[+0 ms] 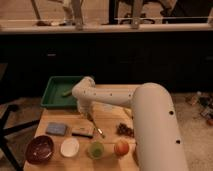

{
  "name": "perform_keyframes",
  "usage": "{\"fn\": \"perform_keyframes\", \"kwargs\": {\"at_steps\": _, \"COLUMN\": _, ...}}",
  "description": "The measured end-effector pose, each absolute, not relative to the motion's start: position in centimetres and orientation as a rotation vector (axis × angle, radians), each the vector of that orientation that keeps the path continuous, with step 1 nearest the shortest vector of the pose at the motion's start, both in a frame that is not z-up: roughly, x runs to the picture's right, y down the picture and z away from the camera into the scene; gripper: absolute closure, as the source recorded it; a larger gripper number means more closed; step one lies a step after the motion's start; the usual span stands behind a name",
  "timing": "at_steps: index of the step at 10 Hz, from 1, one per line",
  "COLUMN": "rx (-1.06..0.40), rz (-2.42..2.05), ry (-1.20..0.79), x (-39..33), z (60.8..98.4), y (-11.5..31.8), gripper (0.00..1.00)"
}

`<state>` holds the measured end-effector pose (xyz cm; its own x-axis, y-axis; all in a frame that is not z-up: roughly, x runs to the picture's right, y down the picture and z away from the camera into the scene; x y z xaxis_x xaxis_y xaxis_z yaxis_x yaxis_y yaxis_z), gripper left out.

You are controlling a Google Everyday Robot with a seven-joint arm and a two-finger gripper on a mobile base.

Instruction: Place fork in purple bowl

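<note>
One camera view is all I have, looking across the light wooden table [107,107] from its near edge. My white arm reaches in from the right and bends down to the two-finger gripper [89,116], which sits low over the middle of the table with its fingers closed together. The slim silvery metal fork [98,129] lies flat just on the near side of it, slanting toward the near right. Its far end runs up to the fingertips, but I cannot tell whether it is actually pinched. The round dark purple bowl [40,148] sits at the near left corner, well apart from the fork. A flat dark block [82,132] and a small white bowl [69,147] lie between them.

I judge the fork to be light, stiff and slick, and it lies so flat that there is little to get under. I would take it across the thin handle, near the middle so it does not swing, and squeeze firmly. A hold near one end could let it pivot or slip on the way to the bowl.
</note>
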<state>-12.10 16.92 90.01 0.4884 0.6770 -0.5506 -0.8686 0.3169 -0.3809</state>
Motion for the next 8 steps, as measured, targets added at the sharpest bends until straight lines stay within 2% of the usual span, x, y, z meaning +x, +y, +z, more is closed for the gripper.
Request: {"fn": "perform_keyframes", "kwargs": {"at_steps": 8, "rx": -0.691, "rz": 1.024, "ry": 0.232, "x": -12.0, "z": 88.2, "y": 14.9, "gripper": 1.0}}
